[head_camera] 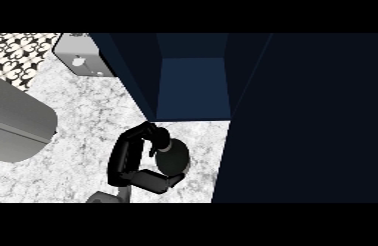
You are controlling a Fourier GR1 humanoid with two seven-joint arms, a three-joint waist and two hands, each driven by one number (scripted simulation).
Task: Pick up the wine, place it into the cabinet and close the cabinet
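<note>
Wine bottle (172, 157) gripped by left hand (131, 162), fingers and thumb curled round it, on marbled counter (88, 115) just in front of open cabinet (192, 85). Bottle seen from above, dark, upright as far as can be told. Cabinet door (295, 115) swung open at right, dark blue. Grey sink basin (22, 122) at counter's left edge; small grey box (81, 55) near far left corner. Right hand not seen.

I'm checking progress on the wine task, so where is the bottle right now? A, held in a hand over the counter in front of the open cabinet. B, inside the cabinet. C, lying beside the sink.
A: the hand curls round the dark bottle above the counter, short of the open cabinet.
</note>
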